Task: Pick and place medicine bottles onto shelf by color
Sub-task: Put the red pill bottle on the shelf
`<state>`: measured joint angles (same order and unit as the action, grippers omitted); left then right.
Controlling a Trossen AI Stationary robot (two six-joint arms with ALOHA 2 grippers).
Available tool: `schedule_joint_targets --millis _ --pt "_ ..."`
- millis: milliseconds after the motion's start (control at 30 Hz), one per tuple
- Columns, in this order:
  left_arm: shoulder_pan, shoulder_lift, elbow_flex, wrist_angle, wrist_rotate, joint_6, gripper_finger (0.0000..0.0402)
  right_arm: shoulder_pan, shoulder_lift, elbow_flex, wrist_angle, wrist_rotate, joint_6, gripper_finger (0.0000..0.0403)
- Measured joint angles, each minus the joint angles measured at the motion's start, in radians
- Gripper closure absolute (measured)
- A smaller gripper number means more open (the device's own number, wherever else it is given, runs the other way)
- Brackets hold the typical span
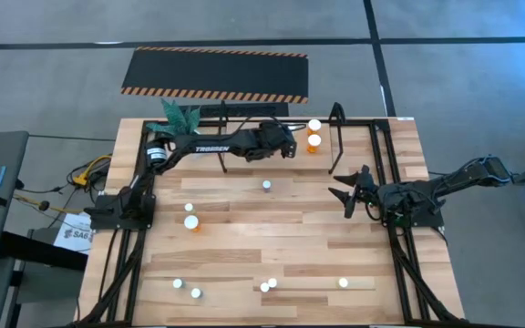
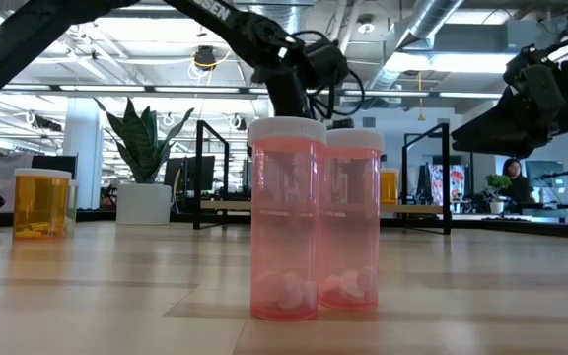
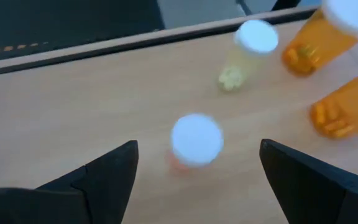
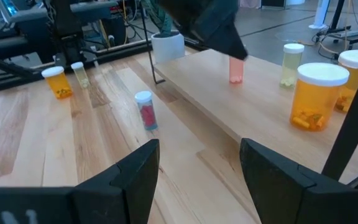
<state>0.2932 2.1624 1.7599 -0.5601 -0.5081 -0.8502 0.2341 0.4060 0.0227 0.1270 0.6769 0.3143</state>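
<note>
The left claw (image 1: 290,146) hangs over the shelf (image 1: 337,114) at the far side of the tabletop (image 1: 272,228), its fingers spread wide with nothing between them. Directly below it, in its wrist view, a small pink bottle (image 3: 194,142) stands on the shelf board, apparently just set down. Nearby stand a pale greenish bottle (image 3: 246,53) and two larger orange bottles (image 3: 319,40).

To finish this step cleanly, I'd say the claw should lift straight up, fingers kept apart, so neither clips the white cap and tips the bottle.

The right claw (image 1: 352,193) waits over the tabletop's right side, partly open and empty.

More bottles are scattered on the tabletop: a red-filled one (image 4: 145,111) near the shelf, others along the near edge. Two pink ones (image 2: 316,219) fill the low view and hide much behind them. From above, the pink bottle under the left arm can't be seen.
</note>
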Motion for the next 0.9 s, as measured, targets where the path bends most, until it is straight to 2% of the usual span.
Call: schedule_joint_targets --millis 633,900 --pt "0.011 0.034 0.0 0.037 -0.049 0.044 0.0079 0.0 -0.001 0.0 -0.025 0.0 0.0 0.0159" --pt "0.022 0.034 0.0 0.039 -0.037 0.043 0.0087 0.0 -0.001 0.0 -0.025 0.0 0.0 0.0159"
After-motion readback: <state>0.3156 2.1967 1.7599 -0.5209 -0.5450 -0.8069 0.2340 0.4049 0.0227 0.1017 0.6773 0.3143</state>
